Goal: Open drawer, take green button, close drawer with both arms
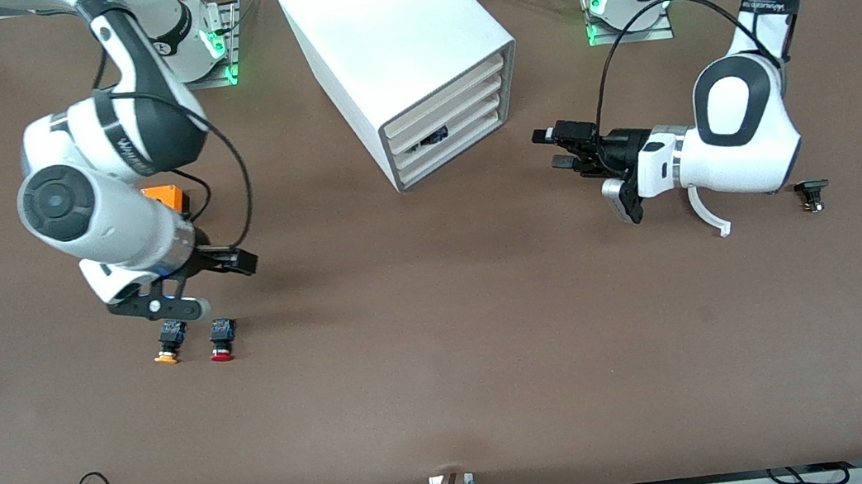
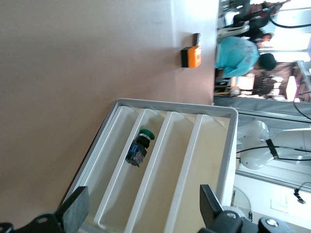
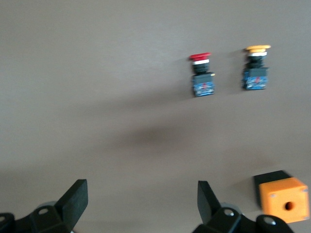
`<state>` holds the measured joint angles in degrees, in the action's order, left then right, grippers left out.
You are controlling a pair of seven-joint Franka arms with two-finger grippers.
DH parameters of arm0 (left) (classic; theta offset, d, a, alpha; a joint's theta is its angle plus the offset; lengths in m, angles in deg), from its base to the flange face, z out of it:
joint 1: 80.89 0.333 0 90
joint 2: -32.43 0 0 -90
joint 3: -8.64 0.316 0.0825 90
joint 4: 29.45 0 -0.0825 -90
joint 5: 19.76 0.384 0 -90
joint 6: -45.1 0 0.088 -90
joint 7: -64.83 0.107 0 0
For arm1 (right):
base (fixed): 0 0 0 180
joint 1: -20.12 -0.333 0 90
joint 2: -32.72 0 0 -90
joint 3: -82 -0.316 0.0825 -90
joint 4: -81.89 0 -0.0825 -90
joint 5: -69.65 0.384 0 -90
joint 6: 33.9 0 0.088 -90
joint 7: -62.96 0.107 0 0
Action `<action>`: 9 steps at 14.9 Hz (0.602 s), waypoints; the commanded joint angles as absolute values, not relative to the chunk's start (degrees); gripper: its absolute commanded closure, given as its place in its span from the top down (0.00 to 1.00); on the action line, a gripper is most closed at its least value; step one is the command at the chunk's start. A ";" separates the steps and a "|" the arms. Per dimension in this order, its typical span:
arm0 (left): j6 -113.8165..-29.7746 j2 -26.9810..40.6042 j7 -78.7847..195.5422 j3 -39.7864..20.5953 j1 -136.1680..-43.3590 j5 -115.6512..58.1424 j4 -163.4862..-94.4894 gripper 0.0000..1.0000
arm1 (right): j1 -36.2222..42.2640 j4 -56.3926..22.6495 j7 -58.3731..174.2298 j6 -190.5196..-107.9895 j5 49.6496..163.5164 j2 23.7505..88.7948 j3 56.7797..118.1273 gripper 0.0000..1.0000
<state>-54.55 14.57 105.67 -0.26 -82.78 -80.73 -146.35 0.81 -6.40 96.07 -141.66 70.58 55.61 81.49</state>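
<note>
We see left gripper (image 1: 562,148) and right gripper (image 1: 230,262) both released; jaws may miss the drawer (image 1: 444,135) front, shoving the cabinet (image 1: 398,55).

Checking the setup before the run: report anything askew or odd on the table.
The white cabinet sits skewed to the table edges. A green-capped button lies on its side in the second drawer slot, showing through a gap. A small black part lies alone near the left arm's end.

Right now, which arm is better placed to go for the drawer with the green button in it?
The left arm. Its open claw hovers beside the cabinet's drawer fronts, and its wrist view shows the green button in a drawer. The right claw, also open, hangs above the red button and orange button.
</note>
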 commanded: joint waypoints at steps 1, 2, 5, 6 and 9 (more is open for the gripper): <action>-58.24 15.65 116.65 -0.67 -83.17 -86.98 -154.24 1.00 | -2.72 1.80 103.81 -140.95 70.70 61.10 81.92 1.00; -59.73 15.12 118.69 -1.28 -83.26 -87.52 -156.00 1.00 | -3.34 3.21 105.48 -140.95 70.79 62.07 81.92 1.00; -62.38 12.41 123.44 -3.74 -83.26 -89.97 -158.99 0.99 | -4.66 6.72 112.77 -141.30 70.88 64.61 81.92 1.00; -62.73 11.26 125.89 -4.10 -83.26 -92.34 -159.70 0.98 | -5.36 8.31 114.97 -141.21 70.88 65.58 81.92 1.00; -63.09 5.90 136.96 -4.98 -83.26 -100.94 -161.10 0.86 | -5.63 11.48 118.76 -141.39 71.05 67.61 81.83 1.00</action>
<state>-62.65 9.47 129.42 -4.30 -83.29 -95.40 -160.43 -5.05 7.01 115.64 -141.86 70.58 64.99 81.49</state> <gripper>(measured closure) 0.048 0.000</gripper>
